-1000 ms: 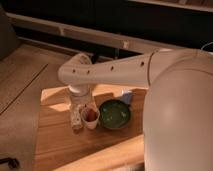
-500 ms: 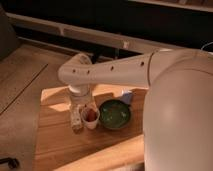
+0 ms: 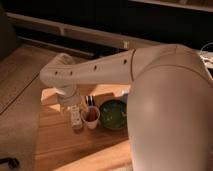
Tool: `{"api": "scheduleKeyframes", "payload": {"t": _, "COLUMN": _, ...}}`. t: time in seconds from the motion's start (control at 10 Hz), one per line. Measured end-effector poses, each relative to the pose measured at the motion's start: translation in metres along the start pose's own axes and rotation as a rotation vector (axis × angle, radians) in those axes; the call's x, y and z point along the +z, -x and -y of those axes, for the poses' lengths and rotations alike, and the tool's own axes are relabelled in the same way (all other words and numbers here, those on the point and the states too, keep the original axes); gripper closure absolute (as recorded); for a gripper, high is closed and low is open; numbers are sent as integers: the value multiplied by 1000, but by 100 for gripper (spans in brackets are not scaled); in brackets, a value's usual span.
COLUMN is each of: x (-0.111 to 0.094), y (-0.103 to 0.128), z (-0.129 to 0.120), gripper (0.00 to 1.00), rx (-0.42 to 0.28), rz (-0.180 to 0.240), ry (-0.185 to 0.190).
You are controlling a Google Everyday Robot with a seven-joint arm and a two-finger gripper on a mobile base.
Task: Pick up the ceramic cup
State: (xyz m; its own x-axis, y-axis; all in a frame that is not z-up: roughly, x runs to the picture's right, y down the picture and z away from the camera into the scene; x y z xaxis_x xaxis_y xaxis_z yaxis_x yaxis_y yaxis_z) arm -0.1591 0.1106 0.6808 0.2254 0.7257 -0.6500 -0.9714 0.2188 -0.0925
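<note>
- Pincer [image 3: 76, 116] hangs high over the desk [image 3: 55, 146], beside the cup [image 3: 91, 118] on the side away from the bowl [image 3: 114, 115]. It is part open.
- The arm has shifted to the left over the last second. The pincer has moved left with it, neither lower nor higher.
- The cup stands upright on the desk where it stood a second ago, between the pincer and the bowl and close to the bowl. Whether the pincer touches it I cannot tell.
- The bowl has not shifted either.
- I judge that the arm is still moving, above the things on the desk. The task is still before the grasp, and the cup is not yet off the desk.
- The next move seems to call for lowering the pincer to the cup, then a firm hold on the cup's wall and a straight lift.
- The bowl sits so near that a sideways drift could knock it. The tapered cup may also slip down through a loose grip.
</note>
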Motion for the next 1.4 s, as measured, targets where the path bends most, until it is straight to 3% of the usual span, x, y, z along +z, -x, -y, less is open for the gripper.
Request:
{"api": "scheduleKeyframes", "payload": {"t": 0.4, "x": 14, "y": 6, "z": -11, "gripper": 35, "rx": -56, "rz": -32, "ry": -104}}
{"api": "scheduleKeyframes", "payload": {"t": 0.6, "x": 32, "y": 12, "z": -12, "gripper": 35, "rx": -43, "rz": -60, "ry": -89}}
{"api": "scheduleKeyframes", "payload": {"t": 0.7, "x": 41, "y": 17, "z": -13, "gripper": 35, "rx": -26, "rz": -65, "ry": -51}}
{"api": "scheduleKeyframes", "payload": {"t": 0.8, "x": 50, "y": 24, "z": -15, "gripper": 35, "rx": 4, "rz": -61, "ry": 14}}
{"api": "scheduleKeyframes", "payload": {"t": 1.0, "x": 58, "y": 38, "z": -22, "gripper": 35, "rx": 56, "rz": -29, "ry": 191}}
{"api": "scheduleKeyframes", "payload": {"t": 1.1, "x": 60, "y": 47, "z": -22, "gripper": 35, "rx": 83, "rz": -4, "ry": 300}}
{"api": "scheduleKeyframes", "payload": {"t": 1.4, "x": 81, "y": 47, "z": -3, "gripper": 35, "rx": 105, "rz": -10, "ry": 434}}
